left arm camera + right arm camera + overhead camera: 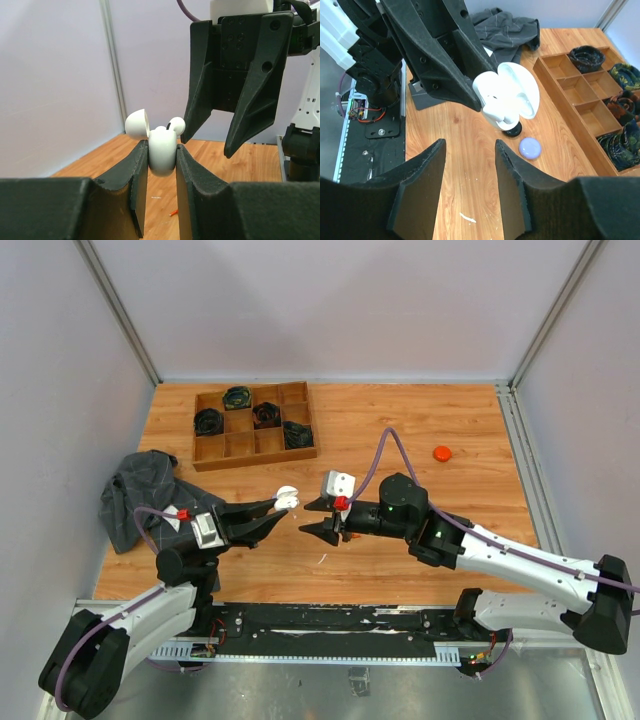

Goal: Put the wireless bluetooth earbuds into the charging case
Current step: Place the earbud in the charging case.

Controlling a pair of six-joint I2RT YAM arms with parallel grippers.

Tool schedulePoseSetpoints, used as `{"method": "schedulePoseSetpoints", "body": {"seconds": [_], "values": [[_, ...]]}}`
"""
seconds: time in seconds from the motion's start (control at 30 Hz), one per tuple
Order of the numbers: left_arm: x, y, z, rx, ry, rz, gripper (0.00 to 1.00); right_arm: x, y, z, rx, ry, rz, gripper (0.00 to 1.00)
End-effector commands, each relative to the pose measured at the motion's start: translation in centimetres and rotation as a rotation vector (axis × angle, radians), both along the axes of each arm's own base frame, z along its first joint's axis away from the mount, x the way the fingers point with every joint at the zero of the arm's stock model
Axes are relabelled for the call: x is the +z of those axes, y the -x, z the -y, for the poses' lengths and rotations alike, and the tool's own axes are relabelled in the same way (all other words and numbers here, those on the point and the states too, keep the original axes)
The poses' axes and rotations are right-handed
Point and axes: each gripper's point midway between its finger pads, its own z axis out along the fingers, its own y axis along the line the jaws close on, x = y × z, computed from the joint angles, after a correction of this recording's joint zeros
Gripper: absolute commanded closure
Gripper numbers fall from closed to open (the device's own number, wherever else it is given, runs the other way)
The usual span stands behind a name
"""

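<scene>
The left gripper (281, 508) is clamped narrow on a white charging case (162, 150), holding it off the table near the middle of the overhead view. The case's lid (136, 123) is swung open at its upper left in the left wrist view. The right gripper (306, 517) faces the case from the right, just beside it but not touching, its jaws partly spread and empty. A tiny orange-red scrap (173, 212) lies on the wooden table (420, 430), low in the left wrist view under the case; I cannot make out any loose earbud. In the right wrist view a lavender puck (530, 148) and a black puck (512, 131) sit on the wood beneath the case. A compartment tray (300, 450) stands at upper centre of the overhead view, a grey cloth (140, 495) at the left, and an orange puck (442, 452) at the right.
</scene>
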Motion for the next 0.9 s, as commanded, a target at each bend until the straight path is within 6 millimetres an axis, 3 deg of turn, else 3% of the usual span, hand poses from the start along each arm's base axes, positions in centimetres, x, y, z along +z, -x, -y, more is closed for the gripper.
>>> {"method": "schedulePoseSetpoints", "body": {"seconds": [0.0, 0.47, 0.87], "values": [[1.1, 1.7, -0.7, 0.000, 0.033, 0.113, 1.00, 1.9, 1.3, -0.4, 0.062, -0.073, 0.072, 0.55], [1.2, 2.2, -0.2, -0.046, 0.015, 0.125, 1.00, 2.6, 1.5, -0.9, 0.094, -0.087, 0.103, 0.56], [1.3, 2.3, -0.3, -0.042, 0.021, 0.129, 1.00, 1.7, 2.5, -1.3, 0.148, -0.054, 0.049, 0.59]]}}
